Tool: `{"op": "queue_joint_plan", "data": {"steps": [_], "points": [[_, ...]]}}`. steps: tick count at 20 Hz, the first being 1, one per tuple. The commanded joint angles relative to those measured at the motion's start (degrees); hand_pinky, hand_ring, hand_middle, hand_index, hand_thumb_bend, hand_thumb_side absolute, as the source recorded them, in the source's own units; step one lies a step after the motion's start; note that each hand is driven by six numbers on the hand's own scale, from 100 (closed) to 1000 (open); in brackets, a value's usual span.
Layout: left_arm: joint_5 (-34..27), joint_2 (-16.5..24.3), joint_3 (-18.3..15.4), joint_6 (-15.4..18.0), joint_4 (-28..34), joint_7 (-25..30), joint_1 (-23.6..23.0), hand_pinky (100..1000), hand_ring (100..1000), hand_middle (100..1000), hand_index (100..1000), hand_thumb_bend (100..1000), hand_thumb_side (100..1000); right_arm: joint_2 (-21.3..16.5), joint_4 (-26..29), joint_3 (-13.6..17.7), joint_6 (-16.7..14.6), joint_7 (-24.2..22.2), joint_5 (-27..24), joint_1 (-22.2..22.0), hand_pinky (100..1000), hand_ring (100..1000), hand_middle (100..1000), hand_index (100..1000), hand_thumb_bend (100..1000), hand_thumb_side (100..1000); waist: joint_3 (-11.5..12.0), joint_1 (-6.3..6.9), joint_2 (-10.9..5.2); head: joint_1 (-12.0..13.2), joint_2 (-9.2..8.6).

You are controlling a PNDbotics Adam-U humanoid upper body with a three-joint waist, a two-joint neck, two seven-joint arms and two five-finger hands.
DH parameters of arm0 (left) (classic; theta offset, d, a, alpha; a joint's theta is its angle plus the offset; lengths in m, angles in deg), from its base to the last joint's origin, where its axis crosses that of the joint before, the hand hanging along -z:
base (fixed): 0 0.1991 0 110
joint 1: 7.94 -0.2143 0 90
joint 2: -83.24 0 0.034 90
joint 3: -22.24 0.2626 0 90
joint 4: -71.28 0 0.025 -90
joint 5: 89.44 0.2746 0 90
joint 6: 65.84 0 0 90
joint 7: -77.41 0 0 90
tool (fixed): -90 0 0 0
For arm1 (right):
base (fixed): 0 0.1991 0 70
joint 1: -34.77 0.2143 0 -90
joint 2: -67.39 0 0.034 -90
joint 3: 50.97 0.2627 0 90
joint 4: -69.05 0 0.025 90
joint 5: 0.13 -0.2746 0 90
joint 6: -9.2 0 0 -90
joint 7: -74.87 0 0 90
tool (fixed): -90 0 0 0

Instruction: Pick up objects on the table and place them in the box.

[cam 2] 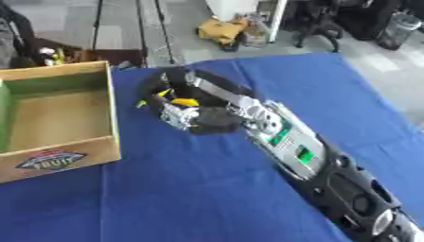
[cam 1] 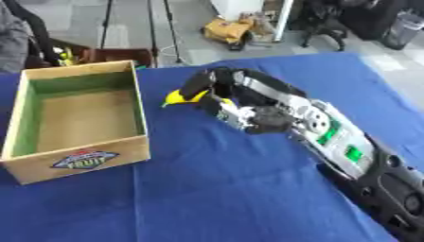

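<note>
My right hand (cam 1: 222,90) reaches in from the lower right across the blue table (cam 1: 215,189). Its fingers are curled round a yellow object (cam 1: 184,97), whose tip pokes out at the left of the hand, just right of the box. Most of the object is hidden by the fingers. The wooden box (cam 1: 79,156) with a fruit label stands at the left, open at the top, with nothing showing inside it. My left hand shows in neither view.
Beyond the table's far edge lie a floor with stand legs, a brown bag (cam 1: 225,29) and a black chair (cam 1: 327,21). A dark bin with yellow things (cam 1: 66,56) sits behind the box.
</note>
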Motion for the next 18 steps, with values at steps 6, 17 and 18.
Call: {"op": "queue_joint_plan", "data": {"steps": [6, 17, 18], "points": [[-1.18, 1.18, 2.42, -0.31, 0.98, 2.62, 2.02, 528, 748, 648, 594, 198, 1000, -5.41, -18.6, 1.21, -2.36, 2.73, 5.23, 6.1, 725, 856, 770, 794, 100, 660, 4.5, -0.83, -1.58, -2.68, -1.56], [-1.85, 1.52, 4.18, -0.49, 1.26, 4.85, 2.95, 528, 746, 644, 592, 193, 1000, -6.75, -41.37, 1.87, -4.39, 9.47, 31.94, 9.07, 847, 971, 882, 870, 100, 538, 9.23, -1.26, -1.4, -5.59, -3.11], [-1.87, 1.54, 4.24, -0.5, 1.27, 4.94, 2.95, 528, 746, 643, 592, 193, 1000, -6.84, -42.64, 2.04, -4.08, 10.47, 33.53, 9.24, 842, 965, 872, 870, 100, 529, 9.43, -1.26, -1.37, -5.75, -3.18]]}}
